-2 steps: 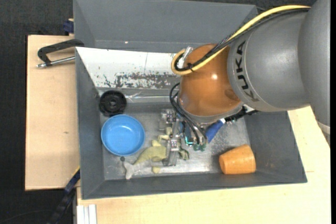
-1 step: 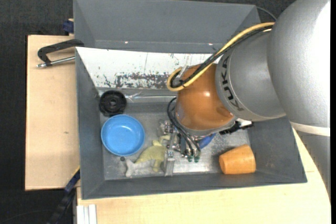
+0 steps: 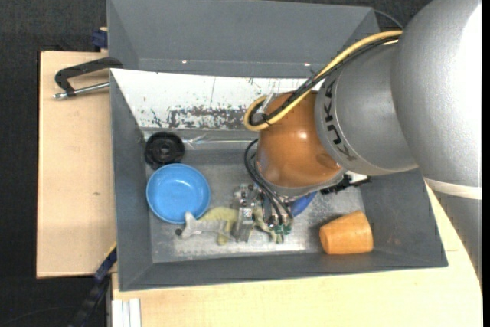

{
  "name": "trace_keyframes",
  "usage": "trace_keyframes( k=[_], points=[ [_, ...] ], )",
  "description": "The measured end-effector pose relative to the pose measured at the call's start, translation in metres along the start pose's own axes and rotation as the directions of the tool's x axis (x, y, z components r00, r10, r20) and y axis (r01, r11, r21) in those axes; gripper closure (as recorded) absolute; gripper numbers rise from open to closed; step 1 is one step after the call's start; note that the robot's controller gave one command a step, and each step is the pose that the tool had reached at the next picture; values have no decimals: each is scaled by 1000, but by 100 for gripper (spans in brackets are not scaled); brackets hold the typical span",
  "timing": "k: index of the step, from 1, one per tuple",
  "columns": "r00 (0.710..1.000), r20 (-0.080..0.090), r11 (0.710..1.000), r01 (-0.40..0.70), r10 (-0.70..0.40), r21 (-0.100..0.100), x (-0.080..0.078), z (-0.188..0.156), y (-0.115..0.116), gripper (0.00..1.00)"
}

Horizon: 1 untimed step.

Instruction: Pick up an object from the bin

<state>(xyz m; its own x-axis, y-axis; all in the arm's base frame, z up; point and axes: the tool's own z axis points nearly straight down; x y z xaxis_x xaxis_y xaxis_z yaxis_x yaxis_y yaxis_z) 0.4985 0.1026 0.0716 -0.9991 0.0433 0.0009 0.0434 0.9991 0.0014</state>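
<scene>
Down near the front of the grey bin (image 3: 230, 34), about the middle of its floor, the pincer (image 3: 259, 220) hangs low, its metal tip close to the floor. Seen from above, the tip is a tangle of small parts. I cannot tell whether it stands wide or narrow, nor whether it grips anything. Above it sits the rounded orange cover (image 3: 295, 149) of the wrist. A yellow and black cable (image 3: 348, 56) loops up from the cover along the big grey arm (image 3: 436, 80), which comes in from the right.

Nearest the pincer is a pale yellowish piece (image 3: 213, 220), lying flat on the floor just to its left, with a small grey end pointing toward the front left corner. Its right end touches or very nearly touches the pincer's tip. Just right of the pincer, a bit of a blue thing (image 3: 304, 203) peeks out from under the orange cover; what it is cannot be made out.

A round blue bowl (image 3: 178, 193) sits upright to the left, just behind the pale piece. Behind the bowl, near the back wall, lies a black ring-shaped thing (image 3: 163, 149). An orange cup-like thing (image 3: 346, 233) lies toward the front right, apart from the pincer.
</scene>
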Motion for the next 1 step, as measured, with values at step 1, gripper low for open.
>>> trace_keyframes(
  k=[1],
  points=[
    [999,14,999,36,-36,-2,-8,-189,5,100]
  ],
)
